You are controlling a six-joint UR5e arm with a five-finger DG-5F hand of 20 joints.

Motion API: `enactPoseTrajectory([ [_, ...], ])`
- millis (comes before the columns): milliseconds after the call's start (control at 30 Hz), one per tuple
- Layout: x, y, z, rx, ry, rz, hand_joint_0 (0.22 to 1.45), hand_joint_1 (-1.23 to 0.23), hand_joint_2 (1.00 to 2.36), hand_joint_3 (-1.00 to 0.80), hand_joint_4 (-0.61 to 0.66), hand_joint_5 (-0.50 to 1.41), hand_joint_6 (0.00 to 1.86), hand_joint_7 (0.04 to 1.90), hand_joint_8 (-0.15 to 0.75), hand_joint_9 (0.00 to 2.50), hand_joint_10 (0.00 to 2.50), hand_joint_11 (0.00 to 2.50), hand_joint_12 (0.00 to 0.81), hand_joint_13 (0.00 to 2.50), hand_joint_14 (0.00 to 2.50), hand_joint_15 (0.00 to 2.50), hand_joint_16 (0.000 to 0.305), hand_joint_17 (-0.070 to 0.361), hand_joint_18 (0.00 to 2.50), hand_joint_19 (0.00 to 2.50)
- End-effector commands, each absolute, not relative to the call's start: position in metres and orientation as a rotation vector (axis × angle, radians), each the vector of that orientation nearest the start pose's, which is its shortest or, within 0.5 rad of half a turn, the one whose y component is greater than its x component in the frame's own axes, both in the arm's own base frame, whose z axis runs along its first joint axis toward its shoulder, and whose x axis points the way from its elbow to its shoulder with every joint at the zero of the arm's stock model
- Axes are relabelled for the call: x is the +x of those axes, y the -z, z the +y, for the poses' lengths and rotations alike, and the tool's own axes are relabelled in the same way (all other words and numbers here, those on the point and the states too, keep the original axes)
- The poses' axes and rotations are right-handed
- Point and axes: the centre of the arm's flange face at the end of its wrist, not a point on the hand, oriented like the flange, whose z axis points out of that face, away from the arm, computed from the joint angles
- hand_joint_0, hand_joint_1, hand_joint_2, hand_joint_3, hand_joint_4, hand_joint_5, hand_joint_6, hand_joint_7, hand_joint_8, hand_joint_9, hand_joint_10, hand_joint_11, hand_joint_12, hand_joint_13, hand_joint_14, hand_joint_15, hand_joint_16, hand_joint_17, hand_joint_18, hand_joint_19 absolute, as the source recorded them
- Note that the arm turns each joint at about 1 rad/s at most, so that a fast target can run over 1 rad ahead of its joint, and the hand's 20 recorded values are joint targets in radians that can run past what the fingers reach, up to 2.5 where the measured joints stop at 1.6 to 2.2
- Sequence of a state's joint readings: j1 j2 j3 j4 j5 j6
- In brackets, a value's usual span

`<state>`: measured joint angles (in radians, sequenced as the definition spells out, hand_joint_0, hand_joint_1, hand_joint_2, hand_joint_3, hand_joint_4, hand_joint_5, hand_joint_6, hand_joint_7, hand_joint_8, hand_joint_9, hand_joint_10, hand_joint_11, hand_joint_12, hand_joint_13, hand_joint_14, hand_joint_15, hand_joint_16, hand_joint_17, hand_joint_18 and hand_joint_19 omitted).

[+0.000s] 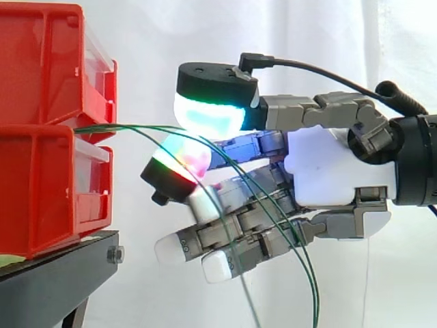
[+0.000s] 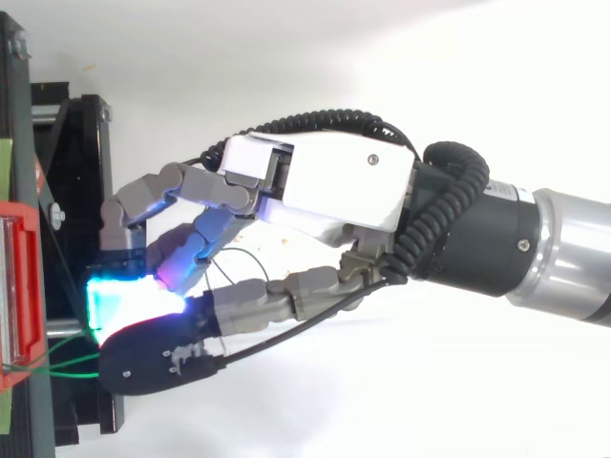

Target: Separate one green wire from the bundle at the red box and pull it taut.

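A robot hand point(image 1: 334, 171) pinches a green wire point(image 1: 116, 127) at the stacked red bins point(image 1: 41, 184).
Fingers curled, its glowing thumb pad point(image 1: 208, 113) and a fingertip point(image 1: 181, 160) close on the wire, which runs nearly straight from the gap between the bins; other green wires point(image 1: 311, 287) loop down past the palm.

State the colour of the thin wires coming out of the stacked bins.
The wires are green. They show best in the side view.
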<state>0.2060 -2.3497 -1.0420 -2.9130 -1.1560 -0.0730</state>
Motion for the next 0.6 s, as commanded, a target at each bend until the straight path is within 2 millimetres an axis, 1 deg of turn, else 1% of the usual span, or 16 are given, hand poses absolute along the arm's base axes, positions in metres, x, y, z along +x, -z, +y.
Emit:
enactPoseTrajectory([
  [0,0.785,-0.262,-0.013,1.268,-0.978,1.113,0.6,-0.78,1.01,0.07,-0.11,-0.12,0.89,1.21,0.297,0.83,0.01,0.35,0.354,0.67,0.0,0.15,0.054,0.123,0.84,0.27],
  [67,0.782,-0.257,-0.013,1.274,-0.969,1.119,0.6,-0.78,1.01,0.06,-0.12,-0.12,0.89,1.2,0.281,0.67,0.0,0.13,0.35,0.64,0.0,0.11,0.054,0.123,0.84,0.26],
  [100,0.782,-0.254,-0.012,1.277,-0.962,1.122,0.6,-0.78,1.01,0.06,-0.13,-0.12,0.88,1.2,0.276,0.64,0.0,0.12,0.351,0.64,0.0,0.11,0.054,0.122,0.84,0.26],
  [167,0.782,-0.256,-0.012,1.274,-0.964,1.119,0.6,-0.78,1.01,0.05,-0.12,-0.12,0.88,1.21,0.262,0.54,0.0,0.0,0.342,0.6,0.0,0.1,0.053,0.12,0.83,0.26],
  [200,0.782,-0.255,-0.011,1.277,-0.966,1.121,0.6,-0.78,1.01,0.05,-0.12,-0.12,0.88,1.21,0.254,0.51,0.0,0.0,0.34,0.6,0.0,0.1,0.053,0.119,0.82,0.26],
  [233,0.781,-0.262,-0.011,1.273,-0.972,1.116,0.6,-0.78,1.01,0.04,-0.12,-0.12,0.88,1.21,0.253,0.5,0.0,0.0,0.336,0.59,0.0,0.1,0.052,0.118,0.82,0.26],
  [300,0.781,-0.267,-0.01,1.267,-0.974,1.117,0.6,-0.78,1.01,0.04,-0.12,-0.12,0.88,1.21,0.254,0.49,0.0,0.0,0.332,0.58,0.0,0.09,0.052,0.117,0.81,0.27],
  [333,0.778,-0.276,-0.011,1.262,-0.97,1.117,0.6,-0.78,1.01,0.04,-0.12,-0.12,0.88,1.21,0.251,0.49,0.0,0.0,0.331,0.58,0.0,0.1,0.051,0.115,0.8,0.27],
  [400,0.774,-0.285,-0.011,1.258,-0.963,1.126,0.6,-0.78,1.01,0.04,-0.12,-0.12,0.88,1.21,0.252,0.49,0.0,0.0,0.331,0.58,0.0,0.1,0.051,0.115,0.8,0.28],
  [433,0.772,-0.286,-0.011,1.26,-0.949,1.14,0.6,-0.78,1.01,0.04,-0.11,-0.12,0.88,1.21,0.262,0.51,0.0,0.0,0.331,0.58,0.0,0.1,0.051,0.115,0.8,0.28],
  [467,0.769,-0.293,-0.013,1.259,-0.939,1.148,0.6,-0.78,1.01,0.03,-0.11,-0.13,0.88,1.21,0.27,0.56,0.0,0.04,0.333,0.59,0.0,0.13,0.051,0.115,0.8,0.28],
  [567,0.765,-0.294,-0.014,1.268,-0.913,1.175,0.6,-0.77,1.01,0.03,-0.09,-0.13,0.88,1.2,0.302,0.75,0.0,0.23,0.338,0.66,0.01,0.16,0.051,0.114,0.79,0.29],
])
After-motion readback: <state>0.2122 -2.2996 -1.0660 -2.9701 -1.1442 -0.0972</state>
